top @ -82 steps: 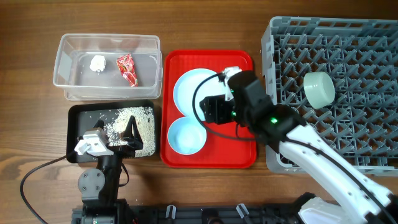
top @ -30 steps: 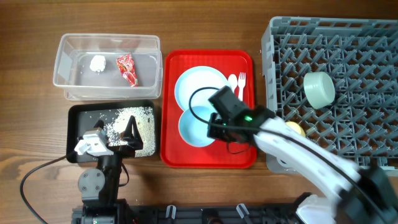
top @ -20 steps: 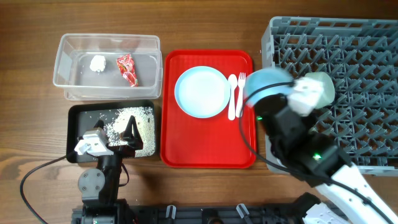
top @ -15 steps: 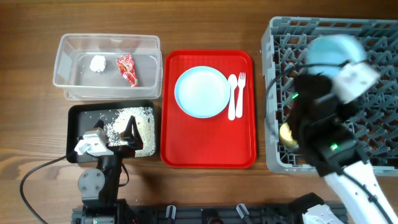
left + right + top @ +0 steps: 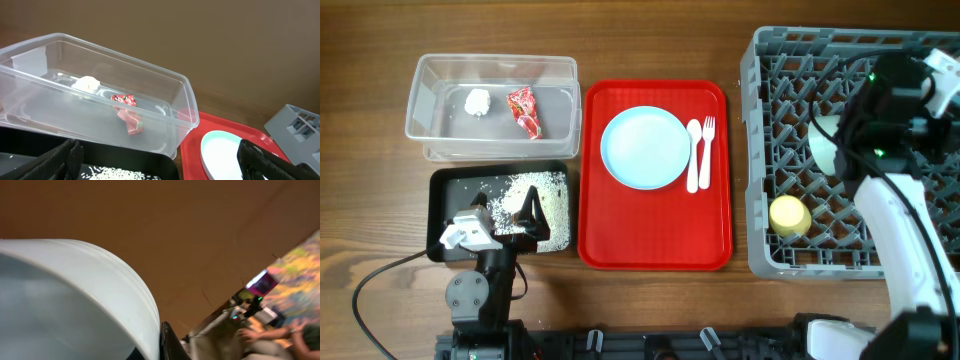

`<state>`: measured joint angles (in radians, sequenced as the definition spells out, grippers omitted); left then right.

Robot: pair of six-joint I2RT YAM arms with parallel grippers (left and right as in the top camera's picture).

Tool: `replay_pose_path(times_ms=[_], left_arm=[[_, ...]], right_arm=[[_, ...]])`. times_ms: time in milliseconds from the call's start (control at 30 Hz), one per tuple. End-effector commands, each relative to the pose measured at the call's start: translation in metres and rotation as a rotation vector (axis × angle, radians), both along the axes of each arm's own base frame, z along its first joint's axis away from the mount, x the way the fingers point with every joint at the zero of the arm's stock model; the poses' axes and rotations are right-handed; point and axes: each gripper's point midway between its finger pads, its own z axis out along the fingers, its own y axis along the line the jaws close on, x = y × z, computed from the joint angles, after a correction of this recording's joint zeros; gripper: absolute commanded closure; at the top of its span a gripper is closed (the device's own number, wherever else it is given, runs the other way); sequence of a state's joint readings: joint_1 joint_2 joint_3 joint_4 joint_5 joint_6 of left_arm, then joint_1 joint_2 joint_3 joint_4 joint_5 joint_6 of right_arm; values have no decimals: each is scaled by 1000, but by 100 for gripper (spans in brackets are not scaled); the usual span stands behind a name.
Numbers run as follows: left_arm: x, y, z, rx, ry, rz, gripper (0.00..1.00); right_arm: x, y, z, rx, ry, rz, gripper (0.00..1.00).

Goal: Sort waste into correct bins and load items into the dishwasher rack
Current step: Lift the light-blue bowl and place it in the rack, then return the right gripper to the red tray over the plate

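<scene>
In the clear tub (image 5: 492, 65), a red printed wrapper (image 5: 524, 110), lettering unreadable.

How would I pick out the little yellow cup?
Look to the big grey lattice crate on the right. Near its front left corner sits a small cup. It is the only yellow thing there; the bowl behind it is pale green.

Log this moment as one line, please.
left gripper: open, over black rectangular plastic tray | right gripper: shut on light blue bowl, over large grey plastic dishwasher rack
</scene>
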<state>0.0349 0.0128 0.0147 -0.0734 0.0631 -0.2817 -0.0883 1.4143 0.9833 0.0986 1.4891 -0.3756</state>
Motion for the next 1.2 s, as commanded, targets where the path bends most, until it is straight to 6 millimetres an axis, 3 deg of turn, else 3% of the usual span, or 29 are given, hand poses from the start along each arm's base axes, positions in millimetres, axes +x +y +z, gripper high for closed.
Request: replay_pose_path(times_ms=[0,300,433,633,800,833,867,900,933,1033,1167], left_arm=[[0,-1,-1,12,-5,-8,0],[0,-1,-1,12,-5,-9,0],[0,-1,-1,12,-5,-8,0],[0,-1,-1,12,-5,-9,0],[0,-1,-1,12,-5,-8,0],[0,-1,-1,12,-5,-8,0],[0,-1,-1,12,-5,-9,0],[0,-1,-1,12,-5,-9,0],[0,-1,-1,12,-5,-9,0],[0,-1,-1,12,-5,-9,0],[0,-1,-1,12,-5,-9,0]], right_arm=[[15,-2,-32,3,146,-18,96],[42,-4,-90,30,309,14,96],[56,6,-114,44,360,64,96],[64,10,-140,54,432,85,96],[65,12,-146,58,451,97,96],[66,15,-146,57,450,104,93],[69,18,-148,61,440,121,70],[73,22,-147,65,427,143,32],[77,28,-147,70,414,170,18],[91,46,-143,108,388,288,8],[101,69,-129,180,329,447,7]])
